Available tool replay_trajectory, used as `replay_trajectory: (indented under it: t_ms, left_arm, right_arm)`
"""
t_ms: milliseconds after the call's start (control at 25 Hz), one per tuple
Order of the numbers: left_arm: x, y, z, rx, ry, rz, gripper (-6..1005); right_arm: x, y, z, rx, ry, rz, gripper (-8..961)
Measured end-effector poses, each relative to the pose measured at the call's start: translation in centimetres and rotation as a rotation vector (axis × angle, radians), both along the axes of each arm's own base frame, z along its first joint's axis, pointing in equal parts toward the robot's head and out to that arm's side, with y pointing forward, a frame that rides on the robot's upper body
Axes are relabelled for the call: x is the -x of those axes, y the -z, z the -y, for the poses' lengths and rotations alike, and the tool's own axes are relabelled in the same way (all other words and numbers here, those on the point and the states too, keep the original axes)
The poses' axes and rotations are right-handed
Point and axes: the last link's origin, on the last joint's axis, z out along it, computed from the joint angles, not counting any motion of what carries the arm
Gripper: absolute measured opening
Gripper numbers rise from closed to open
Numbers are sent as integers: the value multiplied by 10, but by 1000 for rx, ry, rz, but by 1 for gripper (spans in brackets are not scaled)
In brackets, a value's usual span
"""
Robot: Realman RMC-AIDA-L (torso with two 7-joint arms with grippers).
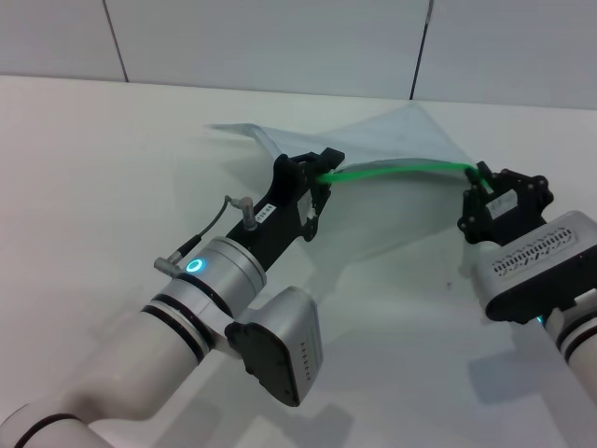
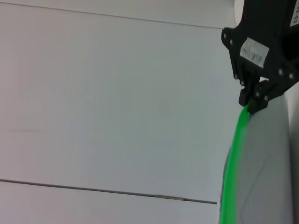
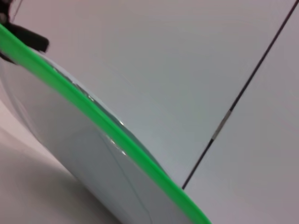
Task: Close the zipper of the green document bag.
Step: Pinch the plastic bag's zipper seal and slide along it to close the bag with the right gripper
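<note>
My left gripper [image 1: 322, 173] is clamped on one end of the thin bright green plastic zipper [image 1: 396, 168]; the translucent pale blue-grey document bag [image 1: 392, 201] hangs lifted near the white tabletop's [image 1: 84, 177] far edge; my right gripper [image 1: 480, 182] pinches the other end.

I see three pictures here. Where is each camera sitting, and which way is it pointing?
Head view: on the robot's head, looking down at the table; shows both arms, left gripper and right gripper, holding up the green document bag.
Left wrist view: on the left arm, looking along the zipper toward the right gripper.
Right wrist view: on the right arm, looking along the zipper.
Shared: all show the zipper.
</note>
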Motion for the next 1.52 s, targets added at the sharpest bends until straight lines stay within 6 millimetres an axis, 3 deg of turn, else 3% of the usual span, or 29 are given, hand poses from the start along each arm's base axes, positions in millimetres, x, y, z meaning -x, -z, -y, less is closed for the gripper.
replay_trajectory:
  t_ms: [1520]
  left_arm:
    - [0, 2, 0, 10, 1, -12, 69]
  right_arm:
    - [-36, -16, -9, -34, 146, 40, 166]
